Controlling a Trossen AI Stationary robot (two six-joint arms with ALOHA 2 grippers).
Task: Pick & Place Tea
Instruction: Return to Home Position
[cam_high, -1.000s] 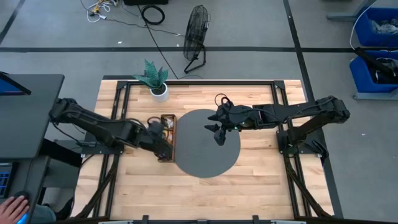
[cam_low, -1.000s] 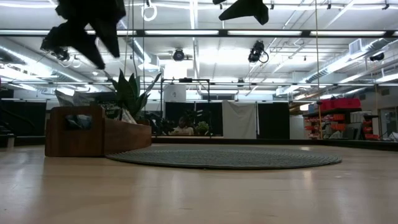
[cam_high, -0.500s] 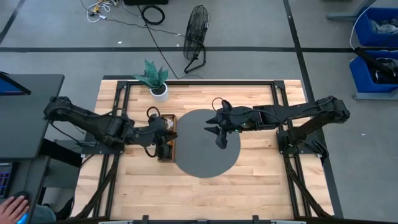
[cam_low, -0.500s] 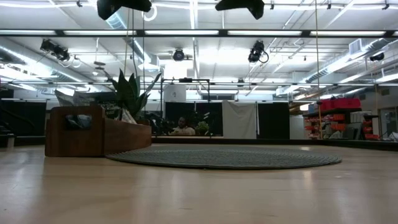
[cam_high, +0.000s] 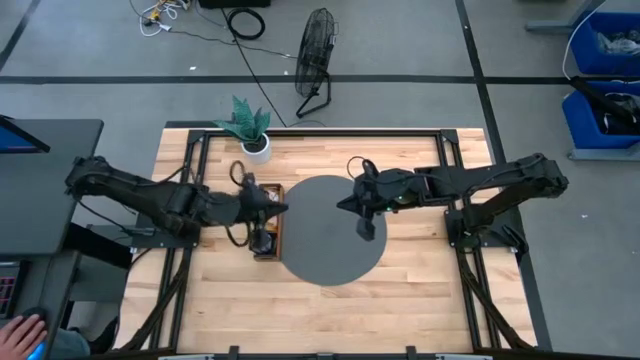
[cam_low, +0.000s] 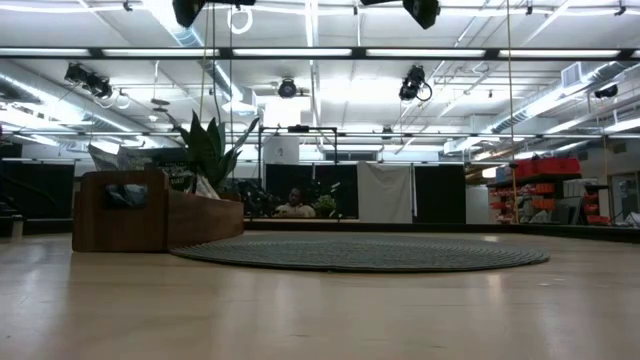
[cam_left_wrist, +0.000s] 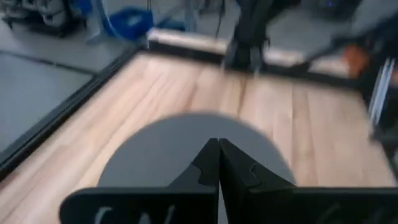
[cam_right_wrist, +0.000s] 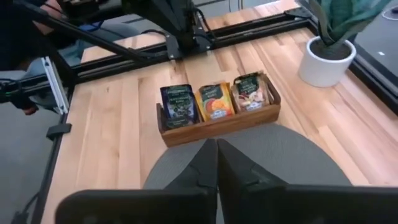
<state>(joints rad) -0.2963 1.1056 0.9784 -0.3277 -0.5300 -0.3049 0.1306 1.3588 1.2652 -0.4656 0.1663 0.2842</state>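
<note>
The tea sachets, one dark blue (cam_right_wrist: 179, 104), one orange (cam_right_wrist: 214, 102) and one tan (cam_right_wrist: 250, 92), stand upright side by side in the wooden tray (cam_right_wrist: 217, 126), which rests on the table at the left edge of the round grey mat (cam_high: 330, 232). My left gripper (cam_high: 280, 208) hangs shut high above the tray, pointing toward the mat, its shut fingers (cam_left_wrist: 217, 158) empty. My right gripper (cam_high: 345, 205) hangs shut high over the mat, facing the tray, with nothing between its fingers (cam_right_wrist: 216, 158). In the low view both grippers show only at the top edge.
A potted plant (cam_high: 250, 128) stands at the table's far edge behind the tray. A fan (cam_high: 318, 45) and blue bins (cam_high: 605, 70) stand on the floor beyond the table. A person's hand (cam_high: 20, 328) shows at the near left, off the table.
Both grippers have shut on nothing. My left gripper has risen from just above the tray's near end and swung toward the mat. My right gripper has barely moved. The sachets and tray have stayed put.
</note>
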